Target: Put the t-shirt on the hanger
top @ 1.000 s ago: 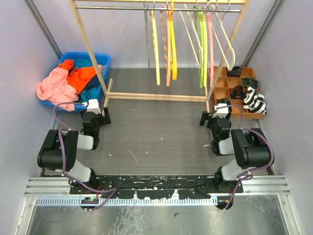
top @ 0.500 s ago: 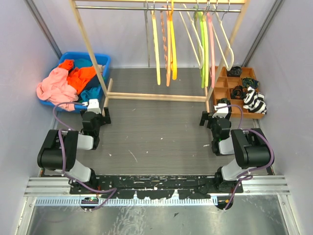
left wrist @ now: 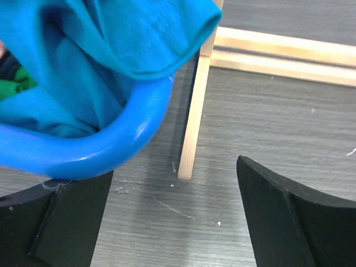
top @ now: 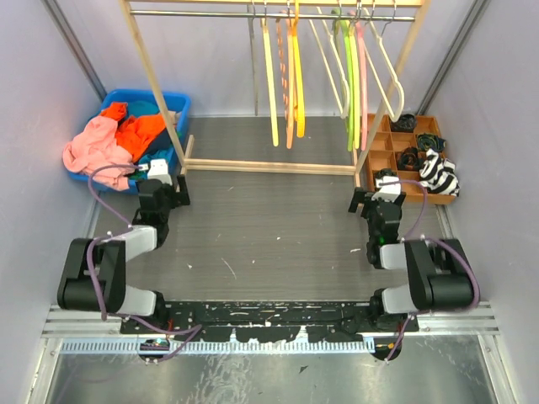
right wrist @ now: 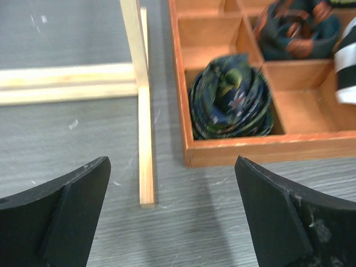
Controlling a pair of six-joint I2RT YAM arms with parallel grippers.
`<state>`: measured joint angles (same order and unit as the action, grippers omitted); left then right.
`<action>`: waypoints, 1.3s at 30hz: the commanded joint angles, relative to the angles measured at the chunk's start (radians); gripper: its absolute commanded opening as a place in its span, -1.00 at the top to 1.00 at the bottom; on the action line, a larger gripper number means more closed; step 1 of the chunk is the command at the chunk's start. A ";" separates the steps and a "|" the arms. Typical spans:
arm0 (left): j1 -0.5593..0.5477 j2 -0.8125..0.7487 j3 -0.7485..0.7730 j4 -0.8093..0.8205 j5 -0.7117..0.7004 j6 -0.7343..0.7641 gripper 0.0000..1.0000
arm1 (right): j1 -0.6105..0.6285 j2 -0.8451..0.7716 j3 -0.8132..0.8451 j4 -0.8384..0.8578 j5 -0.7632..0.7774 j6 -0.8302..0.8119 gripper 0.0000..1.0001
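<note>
The salmon-pink t-shirt (top: pixel 94 150) lies crumpled over the left rim of a blue bin (top: pixel 173 103) at the back left. The cream-white hanger (top: pixel 388 74) hangs at the right end of the rack's rail. In the top view my left gripper (top: pixel 165 179) sits low by the bin's near right corner. In its wrist view the left gripper (left wrist: pixel 175 183) is open over bare floor, with the bin's rim (left wrist: pixel 117 142) just ahead. My right gripper (top: pixel 376 194) is open and empty in front of the rack's right foot (right wrist: pixel 146 150). The wrist views show neither t-shirt nor hanger.
A wooden rack (top: pixel 269 166) spans the back, holding yellow, orange, green and pink hangers (top: pixel 290 76). The bin also holds an orange garment (top: pixel 141 128) and a teal one (left wrist: pixel 105 50). A wooden compartment tray (top: pixel 396 160) with rolled cloths (right wrist: pixel 231 97) stands at the right.
Both arms have risen a little. The left gripper is still near the blue bin, the right one near the tray. Both jaws stay wide.
</note>
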<state>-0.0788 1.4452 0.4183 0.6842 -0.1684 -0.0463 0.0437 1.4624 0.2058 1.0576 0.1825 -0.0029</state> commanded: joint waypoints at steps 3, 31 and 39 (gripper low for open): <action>-0.004 -0.124 0.208 -0.507 0.033 -0.131 -0.96 | 0.001 -0.309 0.090 -0.360 0.046 0.096 -1.00; -0.005 -0.768 0.761 -1.632 0.353 -0.593 -0.96 | 0.001 -0.871 0.780 -1.767 -0.520 0.368 -1.00; -0.006 -0.835 0.771 -1.674 0.378 -0.632 -0.96 | 0.001 -0.932 0.779 -1.759 -0.559 0.491 -1.00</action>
<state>-0.0834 0.6250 1.1709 -0.9031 0.2157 -0.6346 0.0437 0.5571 0.9539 -0.7074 -0.3458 0.4118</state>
